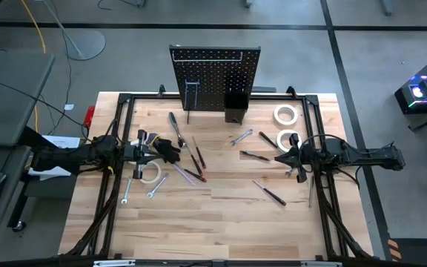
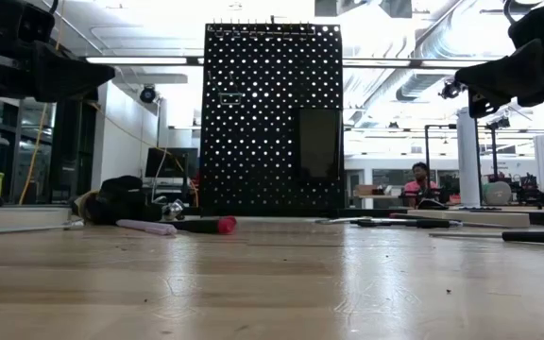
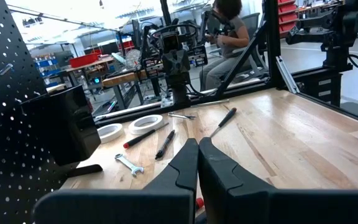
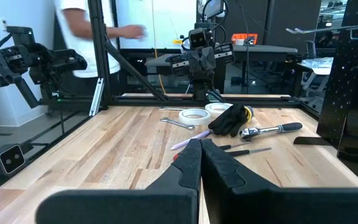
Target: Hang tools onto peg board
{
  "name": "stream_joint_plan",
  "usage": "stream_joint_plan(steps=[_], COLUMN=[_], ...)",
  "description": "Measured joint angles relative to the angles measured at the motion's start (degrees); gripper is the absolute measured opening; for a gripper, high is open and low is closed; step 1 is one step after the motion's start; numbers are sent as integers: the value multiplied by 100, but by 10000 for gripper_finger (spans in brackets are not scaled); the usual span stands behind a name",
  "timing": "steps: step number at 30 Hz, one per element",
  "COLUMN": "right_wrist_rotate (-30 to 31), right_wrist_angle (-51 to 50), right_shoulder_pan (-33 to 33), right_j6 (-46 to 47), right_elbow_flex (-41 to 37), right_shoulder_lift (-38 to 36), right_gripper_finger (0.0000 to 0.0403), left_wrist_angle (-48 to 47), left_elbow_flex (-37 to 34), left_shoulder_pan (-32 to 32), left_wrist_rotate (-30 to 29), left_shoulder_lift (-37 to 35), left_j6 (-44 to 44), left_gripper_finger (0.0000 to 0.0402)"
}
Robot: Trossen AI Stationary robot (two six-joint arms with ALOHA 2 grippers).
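Peg board (image 1: 215, 78): it stands upright at the far edge of the table (image 1: 221, 222), its holed face turned to the arms, so that both arms can reach it from the front.
Hooks and bin: a long metal hook (image 1: 190, 93) and a small black bin (image 1: 235, 106) sit on the peg board; no tool hangs there yet.
Tools: all lie flat on the table in front of the peg board, spread out, probably so that each can be taken alone.
Left of the peg board: a ratchet wrench (image 1: 174, 124), a black glove (image 1: 167, 150), slim screwdrivers (image 1: 196, 154), a tape roll (image 1: 149, 172) and two small wrenches (image 1: 155, 191).
Right of the peg board: two white tape rolls (image 1: 286, 114), a silver wrench (image 1: 241, 137) and dark screwdrivers (image 1: 270, 192).
Left gripper (image 1: 154, 150): it hovers over the glove, left of the peg board; jaws pressed together, holding nothing.
Right gripper (image 1: 280, 158): it hovers right of the peg board, just beside the nearer tape roll; jaws pressed together, empty.
Judgement: the task seems at its start; jaws must spread before any grasp.
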Motion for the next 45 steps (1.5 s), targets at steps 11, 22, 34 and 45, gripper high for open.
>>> stream_joint_plan(steps=[11,22,34,45], right_wrist_rotate=[1,2,2,2], right_wrist_angle=[-1,0,0,-2], right_shoulder_pan=[0,-1,0,0], right_j6=[-1,0,-1,-2], right_elbow_flex=[0,-1,0,0], right_shoulder_lift=[0,-1,1,-1], right_gripper_finger=[0,0,0,0], left_wrist_angle=[0,0,0,345], left_elbow_flex=[0,0,0,-2], left_shoulder_pan=[0,0,0,-10], left_wrist_rotate=[-1,0,-1,4], left_shoulder_lift=[0,0,0,0], left_j6=[-1,-1,0,-382], left_gripper_finger=[0,0,0,0])
